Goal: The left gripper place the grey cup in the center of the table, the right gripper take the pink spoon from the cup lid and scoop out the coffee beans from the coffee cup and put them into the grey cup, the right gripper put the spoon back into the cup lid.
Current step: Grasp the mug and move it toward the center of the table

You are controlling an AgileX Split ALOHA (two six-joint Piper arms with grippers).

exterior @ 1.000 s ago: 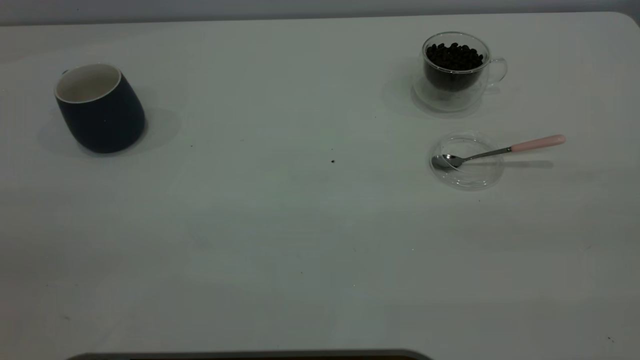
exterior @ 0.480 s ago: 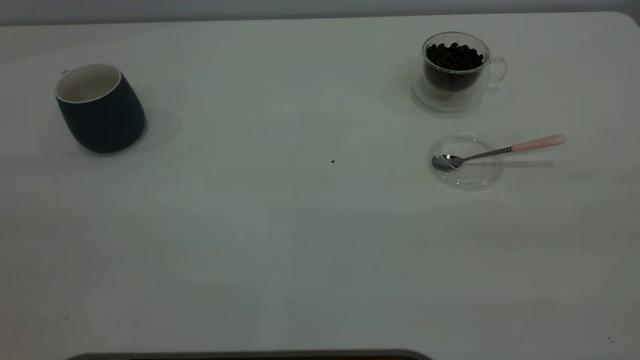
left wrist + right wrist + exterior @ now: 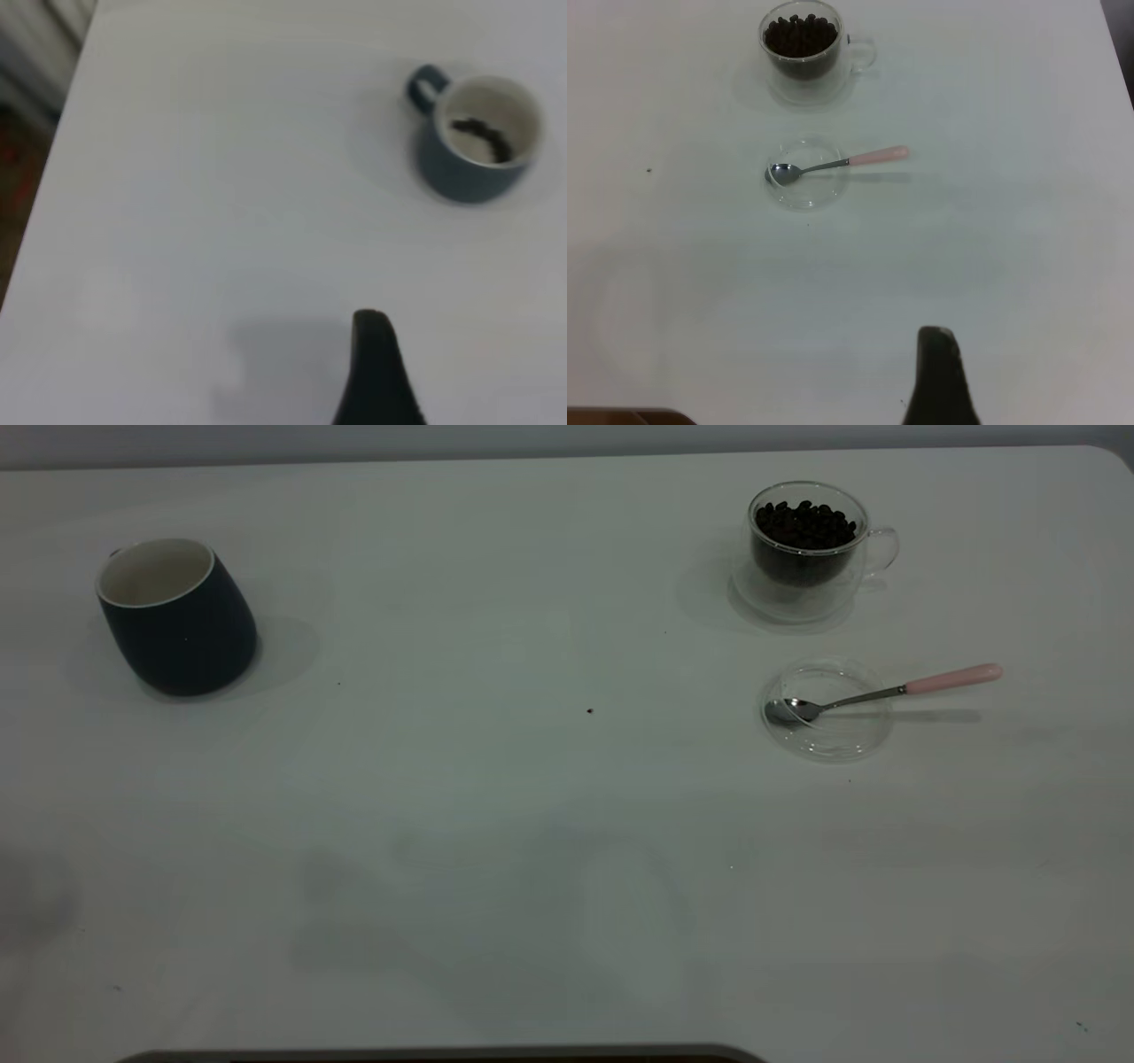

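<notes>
The grey cup (image 3: 177, 624) stands upright at the table's (image 3: 532, 824) far left, handle turned away. In the left wrist view the grey cup (image 3: 474, 142) shows a dark streak inside. At the far right stands the glass coffee cup (image 3: 804, 558), full of coffee beans (image 3: 804, 521). In front of it, the pink spoon (image 3: 886, 691) lies with its bowl in the clear cup lid (image 3: 828, 731) and its handle pointing right. Neither gripper appears in the exterior view. The left gripper (image 3: 376, 372) hangs well short of the grey cup. The right gripper (image 3: 939, 376) is well short of the lid (image 3: 808, 190).
A few dark specks (image 3: 590, 711) dot the tabletop. A dark strip (image 3: 443, 1056) runs along the near edge. In the left wrist view the table's side edge (image 3: 53, 177) drops off to a floor and curtain.
Faint shadows have spread over the near part of the table. The cups, lid and spoon have not moved.
</notes>
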